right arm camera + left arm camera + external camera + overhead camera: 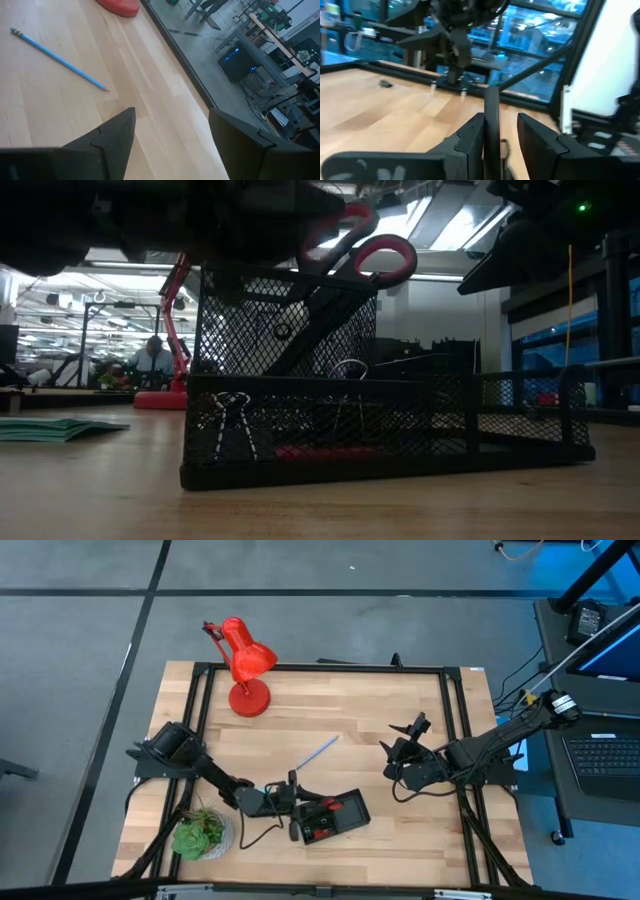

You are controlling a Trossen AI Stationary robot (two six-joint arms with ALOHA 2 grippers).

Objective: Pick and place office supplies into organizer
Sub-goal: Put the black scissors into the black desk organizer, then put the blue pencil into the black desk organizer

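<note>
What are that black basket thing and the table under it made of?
The organizer looks like black wire mesh, probably coated metal: you can see through its fine grid to the scissors and clips inside. The table appears to be pale wood, butcher-block style, with visible grain and joined strips under a smooth matte finish.

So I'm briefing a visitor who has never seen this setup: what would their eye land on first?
Probably the red desk lamp at the table's far edge, the brightest thing there. Next, the black mesh organizer near the front edge, with red-handled scissors standing upright in its tall compartment and the left gripper right beside it. A light blue pencil lies alone mid-table, while the right gripper waits open to its right.
</note>
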